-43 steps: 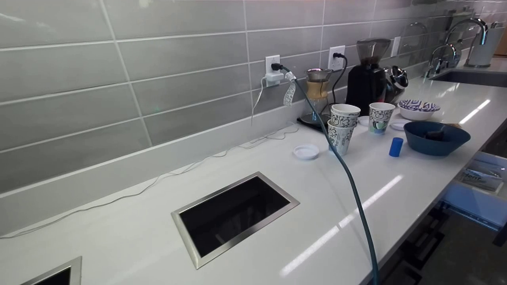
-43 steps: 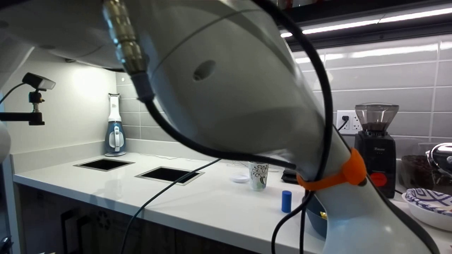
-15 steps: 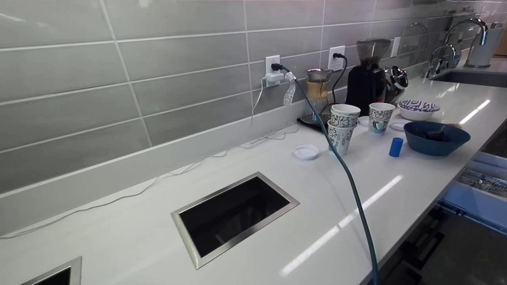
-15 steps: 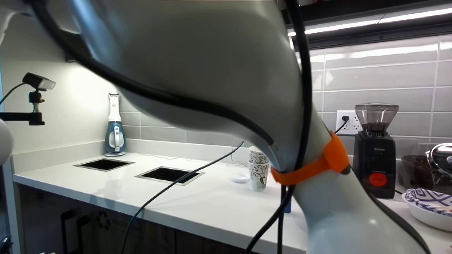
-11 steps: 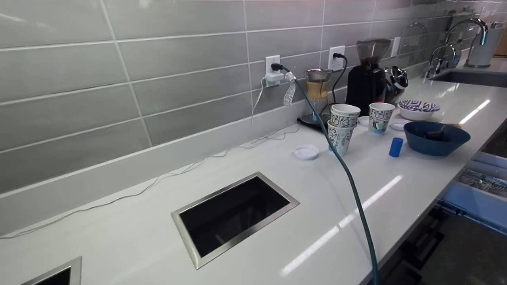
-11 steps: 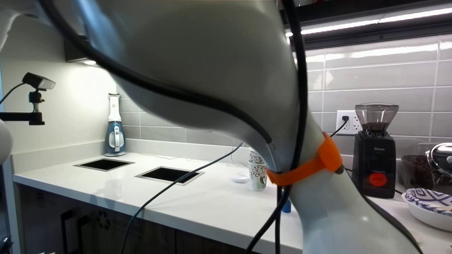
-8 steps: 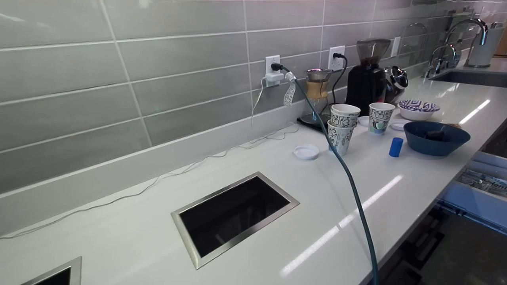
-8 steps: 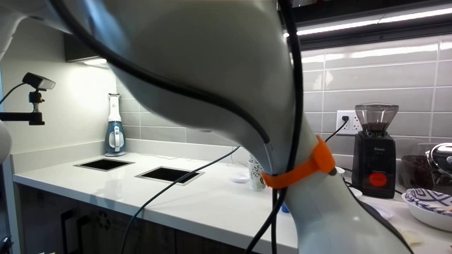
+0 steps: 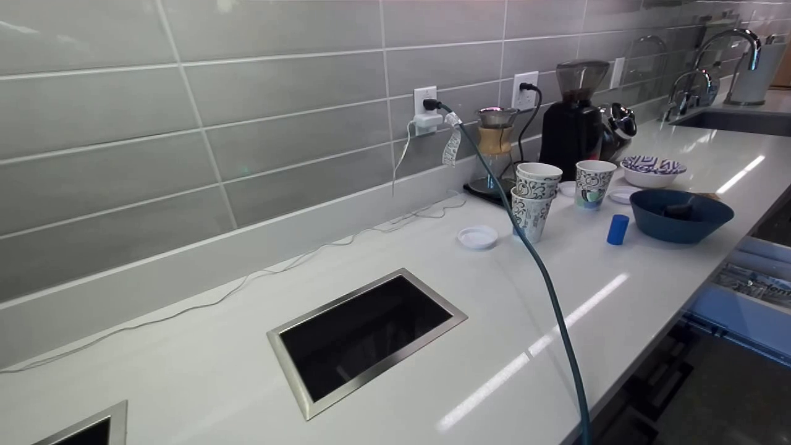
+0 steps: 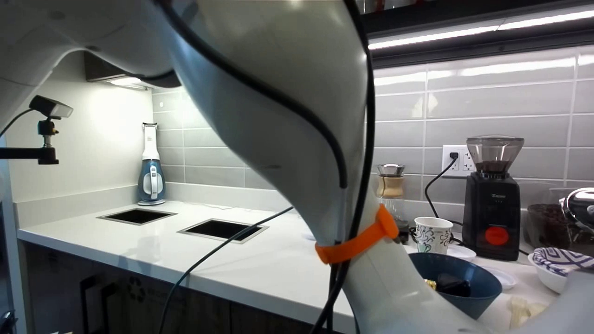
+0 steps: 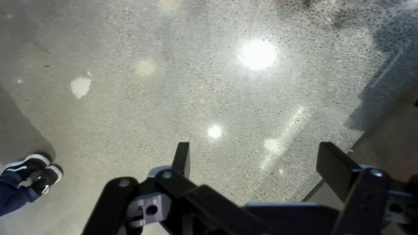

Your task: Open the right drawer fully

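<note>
Two fingers [image 11: 182, 159] of the gripper [image 11: 254, 155] are standing wide apart above the floor [image 11: 130, 130], holding nothing. In an exterior view, the right drawer [image 9: 738, 315] is jutting out below the worktop [image 9: 507, 284] and running out of frame, packaging [image 9: 754, 284] lying inside.

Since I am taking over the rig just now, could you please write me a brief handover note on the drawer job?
End effector: open, jaws wide apart, gripping nothing, with speckled grey floor beyond it in the wrist view.
Wide, pale blue-grey pull-out drawer: below the glossy white countertop, at the right edge of an exterior view, which cuts off its outer end.
Done: the drawer stands pulled out past the countertop's edge.
Left: probably little beyond checking that it is fully open; the pictures do not show whether it is at its stop.
</note>
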Motion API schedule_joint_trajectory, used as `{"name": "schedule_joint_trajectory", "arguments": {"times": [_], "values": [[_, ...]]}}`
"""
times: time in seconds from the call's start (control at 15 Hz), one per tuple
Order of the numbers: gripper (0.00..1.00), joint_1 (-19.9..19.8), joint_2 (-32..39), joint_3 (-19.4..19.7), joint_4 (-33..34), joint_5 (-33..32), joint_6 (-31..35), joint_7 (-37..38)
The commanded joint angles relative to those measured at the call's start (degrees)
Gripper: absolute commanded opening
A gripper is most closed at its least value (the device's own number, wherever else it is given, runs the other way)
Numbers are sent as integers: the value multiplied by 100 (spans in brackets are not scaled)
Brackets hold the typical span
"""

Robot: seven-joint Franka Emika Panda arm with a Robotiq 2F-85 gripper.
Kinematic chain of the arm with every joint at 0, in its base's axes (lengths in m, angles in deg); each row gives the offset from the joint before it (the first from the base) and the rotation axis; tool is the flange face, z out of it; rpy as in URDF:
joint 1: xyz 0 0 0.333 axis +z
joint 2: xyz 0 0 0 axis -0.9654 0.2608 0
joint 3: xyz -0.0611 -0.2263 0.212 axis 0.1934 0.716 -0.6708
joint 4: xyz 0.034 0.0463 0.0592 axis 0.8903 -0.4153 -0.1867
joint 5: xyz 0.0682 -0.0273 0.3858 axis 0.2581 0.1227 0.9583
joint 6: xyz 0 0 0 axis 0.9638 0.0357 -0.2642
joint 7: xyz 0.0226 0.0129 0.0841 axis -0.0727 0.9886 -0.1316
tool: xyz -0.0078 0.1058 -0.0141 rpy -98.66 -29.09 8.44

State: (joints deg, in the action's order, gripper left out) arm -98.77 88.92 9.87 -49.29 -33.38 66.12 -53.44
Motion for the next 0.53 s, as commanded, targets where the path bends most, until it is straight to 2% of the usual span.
{"name": "schedule_joint_trajectory", "arguments": {"times": [0.0,0.47], "values": [[100,571,206,469,178,-667,47,538],[100,1258,106,960,297,-1499,-522,885]]}}
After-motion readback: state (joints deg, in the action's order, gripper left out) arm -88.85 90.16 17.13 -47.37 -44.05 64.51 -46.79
